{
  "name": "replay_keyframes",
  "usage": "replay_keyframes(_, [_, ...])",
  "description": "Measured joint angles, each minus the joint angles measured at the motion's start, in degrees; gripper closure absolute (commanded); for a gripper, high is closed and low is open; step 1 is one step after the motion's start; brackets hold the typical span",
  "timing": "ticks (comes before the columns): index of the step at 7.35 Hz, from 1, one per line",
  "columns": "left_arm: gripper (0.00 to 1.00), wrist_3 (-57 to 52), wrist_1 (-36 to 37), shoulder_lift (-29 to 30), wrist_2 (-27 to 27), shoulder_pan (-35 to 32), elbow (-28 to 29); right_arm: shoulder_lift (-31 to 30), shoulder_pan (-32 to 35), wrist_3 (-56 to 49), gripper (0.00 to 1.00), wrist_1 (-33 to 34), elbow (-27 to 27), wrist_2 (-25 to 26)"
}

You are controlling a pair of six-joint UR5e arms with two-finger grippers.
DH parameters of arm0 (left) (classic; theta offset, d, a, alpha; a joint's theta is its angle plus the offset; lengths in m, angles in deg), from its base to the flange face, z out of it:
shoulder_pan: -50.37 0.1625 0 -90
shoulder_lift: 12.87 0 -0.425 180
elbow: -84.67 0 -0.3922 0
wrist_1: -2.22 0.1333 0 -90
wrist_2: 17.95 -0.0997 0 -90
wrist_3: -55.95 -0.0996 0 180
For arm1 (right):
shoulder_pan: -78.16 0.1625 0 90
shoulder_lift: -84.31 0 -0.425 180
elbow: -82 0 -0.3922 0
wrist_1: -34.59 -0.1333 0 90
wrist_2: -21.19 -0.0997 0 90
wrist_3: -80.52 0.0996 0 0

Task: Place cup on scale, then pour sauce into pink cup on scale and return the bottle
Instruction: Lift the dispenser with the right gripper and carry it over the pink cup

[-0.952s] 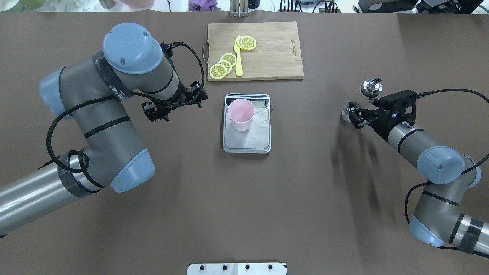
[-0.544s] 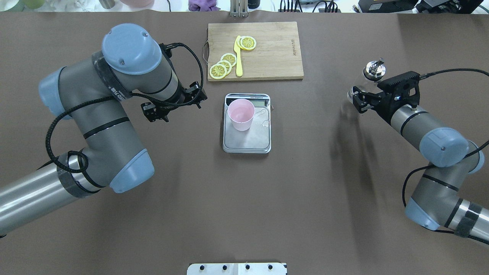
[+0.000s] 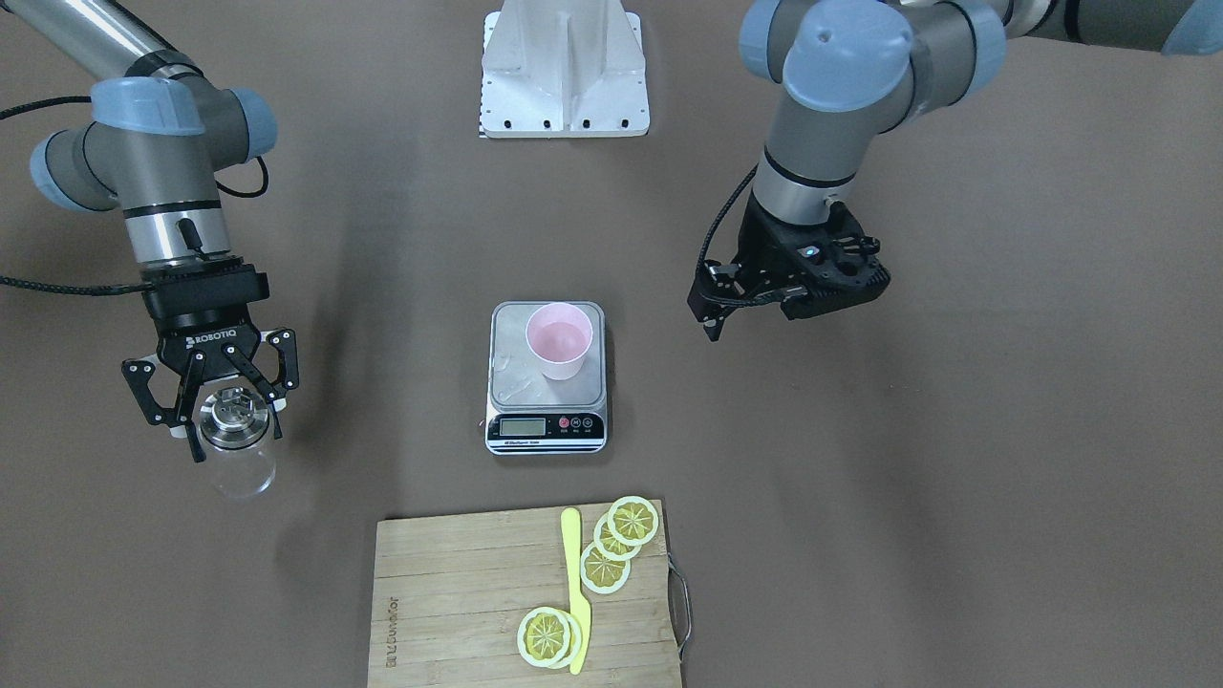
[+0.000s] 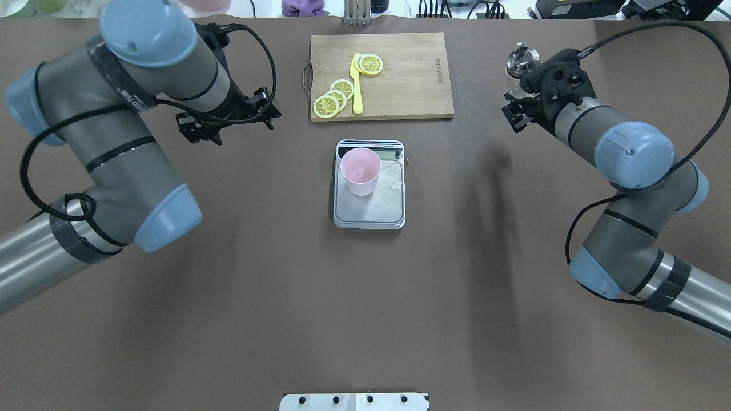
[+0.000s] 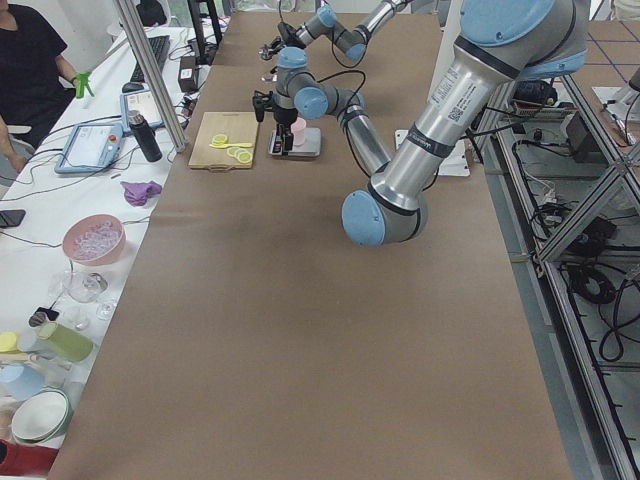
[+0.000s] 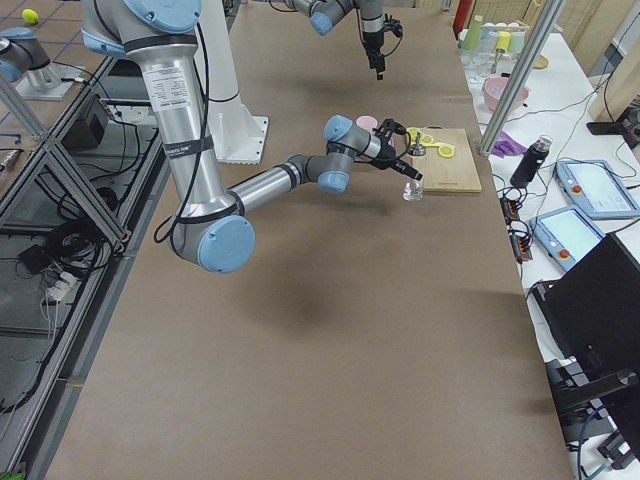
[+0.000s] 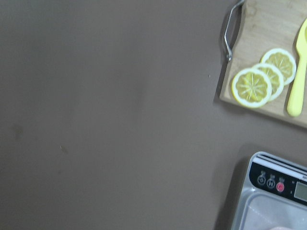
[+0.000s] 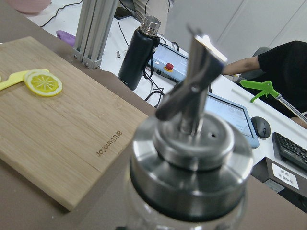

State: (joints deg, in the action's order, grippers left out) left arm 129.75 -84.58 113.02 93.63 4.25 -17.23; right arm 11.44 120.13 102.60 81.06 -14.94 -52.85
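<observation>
The pale pink cup (image 4: 360,170) stands upright on the silver scale (image 4: 377,214) at mid-table, toward the display end of the scale (image 3: 545,427). The clear glass bottle (image 3: 239,473) with its silver pourer cap (image 4: 519,60) is upright at the far right, beside the cutting board. My right gripper (image 3: 236,440) is shut on the bottle, a finger on either side of it below the cap. The cap fills the right wrist view (image 8: 192,143). My left gripper (image 4: 228,121) hangs open and empty, left of the scale and apart from it.
A wooden cutting board (image 4: 400,80) with lemon slices (image 4: 334,97) and a yellow knife (image 4: 357,85) lies beyond the scale. The white robot base plate (image 4: 354,401) is at the near edge. A person (image 5: 25,70) sits at the cluttered bench past the table's far edge.
My right arm has lifted the bottle and carried it forward and slightly left, level with the cutting board. My left arm has moved forward and slightly to the left. The cup has not moved.
</observation>
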Motion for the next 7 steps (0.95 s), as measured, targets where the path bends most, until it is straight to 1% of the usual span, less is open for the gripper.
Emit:
replay_keyframes(1, [0.02,-4.4,0.1,-2.2,2.0,-2.8,-0.6,2.2,-0.4,-1.8,0.92,4.5,-1.0,1.7])
replay_keyframes(2, [0.02,-10.4,0.1,-5.4,4.5,-6.1,-1.7,4.0,-1.7,-4.8,0.92,7.7,-1.7,4.9])
replay_keyframes(3, [0.02,-18.2,0.0,-9.0,5.9,-9.4,-3.2,5.2,-3.9,-7.5,0.92,9.7,-2.0,8.9])
replay_keyframes(4, [0.02,-23.6,-0.1,-12.2,6.6,-12.3,-4.3,6.0,-6.9,-10.1,0.92,11.0,-2.0,13.7])
replay_keyframes(6, [0.02,-27.1,-1.0,-15.4,7.3,-16.2,-4.9,7.2,-13.4,-15.6,0.92,14.6,-2.0,24.1])
replay_keyframes(7, [0.02,-27.4,-1.7,-16.0,7.4,-17.2,-4.8,7.3,-16.2,-19.1,0.92,16.7,-1.9,29.3])
